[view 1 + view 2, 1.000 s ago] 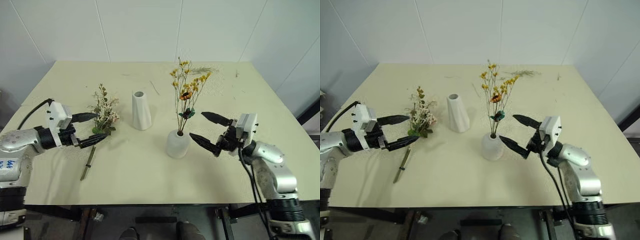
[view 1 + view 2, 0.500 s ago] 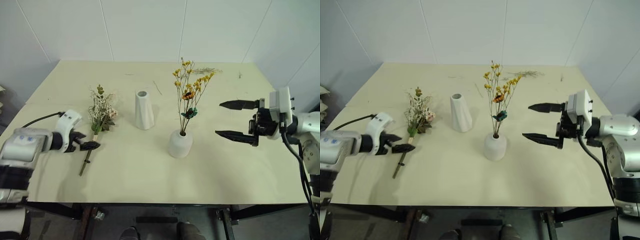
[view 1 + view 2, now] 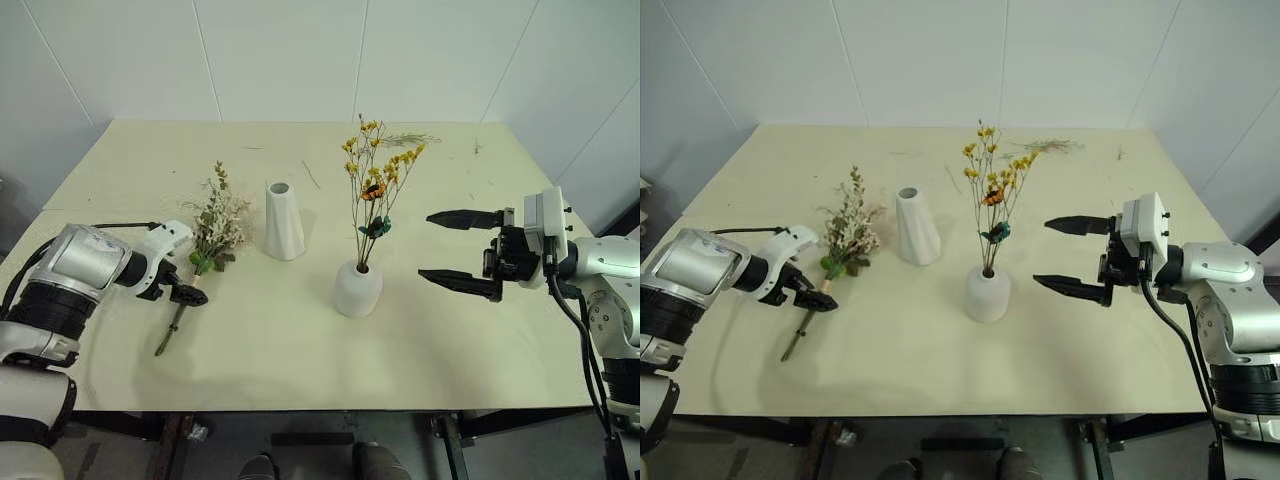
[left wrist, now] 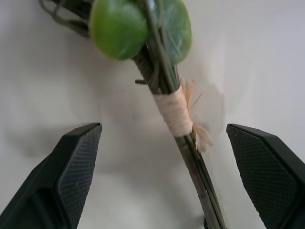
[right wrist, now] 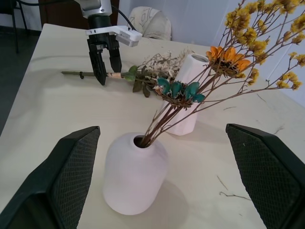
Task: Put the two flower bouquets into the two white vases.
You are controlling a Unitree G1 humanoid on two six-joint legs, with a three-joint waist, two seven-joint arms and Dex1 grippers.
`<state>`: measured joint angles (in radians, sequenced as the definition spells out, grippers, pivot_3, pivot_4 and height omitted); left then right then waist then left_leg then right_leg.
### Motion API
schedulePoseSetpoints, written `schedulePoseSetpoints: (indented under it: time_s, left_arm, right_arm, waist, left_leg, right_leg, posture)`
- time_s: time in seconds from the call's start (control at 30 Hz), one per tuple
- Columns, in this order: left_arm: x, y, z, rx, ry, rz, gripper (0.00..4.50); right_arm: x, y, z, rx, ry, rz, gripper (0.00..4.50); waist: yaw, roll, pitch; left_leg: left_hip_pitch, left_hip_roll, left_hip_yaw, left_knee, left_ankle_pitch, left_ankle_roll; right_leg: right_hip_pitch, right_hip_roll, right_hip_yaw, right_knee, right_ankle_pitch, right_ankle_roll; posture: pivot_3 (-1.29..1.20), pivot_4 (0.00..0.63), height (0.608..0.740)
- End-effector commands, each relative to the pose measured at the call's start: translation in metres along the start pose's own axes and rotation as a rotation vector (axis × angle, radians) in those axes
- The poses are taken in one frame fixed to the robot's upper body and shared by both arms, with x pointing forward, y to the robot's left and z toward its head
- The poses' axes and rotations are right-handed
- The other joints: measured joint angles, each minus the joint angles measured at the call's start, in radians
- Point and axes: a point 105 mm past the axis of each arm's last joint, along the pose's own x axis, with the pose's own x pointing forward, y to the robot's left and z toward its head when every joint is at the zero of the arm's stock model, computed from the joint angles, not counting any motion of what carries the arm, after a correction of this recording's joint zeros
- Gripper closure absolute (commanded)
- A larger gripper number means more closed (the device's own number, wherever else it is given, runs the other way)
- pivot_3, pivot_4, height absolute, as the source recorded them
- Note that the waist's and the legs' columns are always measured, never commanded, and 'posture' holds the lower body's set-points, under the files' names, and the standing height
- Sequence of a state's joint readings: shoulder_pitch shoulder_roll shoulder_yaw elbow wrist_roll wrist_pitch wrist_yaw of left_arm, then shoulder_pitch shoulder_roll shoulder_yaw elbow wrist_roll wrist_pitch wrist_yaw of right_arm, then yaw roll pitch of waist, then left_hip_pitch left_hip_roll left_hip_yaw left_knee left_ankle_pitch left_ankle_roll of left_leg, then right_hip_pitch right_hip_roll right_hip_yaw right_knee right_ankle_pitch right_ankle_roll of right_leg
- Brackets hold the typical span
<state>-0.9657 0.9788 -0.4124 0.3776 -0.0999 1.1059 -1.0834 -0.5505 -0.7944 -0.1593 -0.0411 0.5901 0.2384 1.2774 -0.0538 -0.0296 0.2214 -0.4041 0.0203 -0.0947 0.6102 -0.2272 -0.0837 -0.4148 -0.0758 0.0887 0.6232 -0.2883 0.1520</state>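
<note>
The bushy white-cream bouquet point(image 3: 218, 222) lies on the table at the left, its stem pointing toward the front edge. My left gripper point(image 3: 180, 290) points down over that stem, open, with one finger on each side of the twine wrap point(image 4: 176, 112) and not touching it. The tall white vase point(image 3: 283, 220) stands just right of this bouquet. The yellow-orange bouquet point(image 3: 375, 175) stands upright in the short rounded vase point(image 3: 357, 290) at the table's middle. My right gripper point(image 3: 428, 245) hovers open to the right of that vase, pointing at it, holding nothing.
Loose thin dried sprigs point(image 3: 405, 140) lie near the table's far edge. The pale table point(image 3: 300, 360) runs wide toward the front, with a white wall behind it. From the right wrist view, my left gripper point(image 5: 102, 71) stands beyond the short vase point(image 5: 135, 179).
My left gripper has tipped from level to pointing down and now straddles the bushy bouquet's stem. My right gripper has drawn back to the right, away from the short vase, and stays open.
</note>
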Motion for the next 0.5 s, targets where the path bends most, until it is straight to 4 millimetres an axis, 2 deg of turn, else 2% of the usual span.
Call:
schedulePoseSetpoints:
  time_s: [0.03,0.17,0.5]
  left_arm:
    - [-0.005,0.0,0.005,-0.011,0.007,0.001,0.0]
    - [0.0,0.001,0.004,0.036,0.017,0.034,0.0]
    - [0.005,0.005,-0.005,0.066,0.039,0.058,3.19]
  right_arm:
    - [0.006,0.008,0.015,-0.042,-0.045,0.045,0.03]
    - [0.007,0.012,0.016,-0.04,-0.048,0.06,0.03]
    - [0.011,0.01,0.017,-0.049,-0.067,0.053,0.0]
  waist:
    - [-0.002,0.0,0.0]
    - [0.0,0.0,0.0]
    - [0.0,0.0,0.0]
  left_leg:
    - [0.0,0.0,0.0,0.0,0.0,0.0]
    - [0.0,0.0,0.0,0.0,0.0,0.0]
    - [0.001,0.0,0.0,0.001,0.0,0.0]
  right_leg:
    - [0.0,0.0,0.0,0.0,0.0,0.0]
    - [0.0,0.0,0.0,0.001,0.0,0.0]
    - [0.0,0.0,0.0,0.002,0.0,0.0]
  posture:
    - [0.0,0.15,0.74]
    - [0.0,0.15,0.74]
    - [0.0,0.15,0.74]
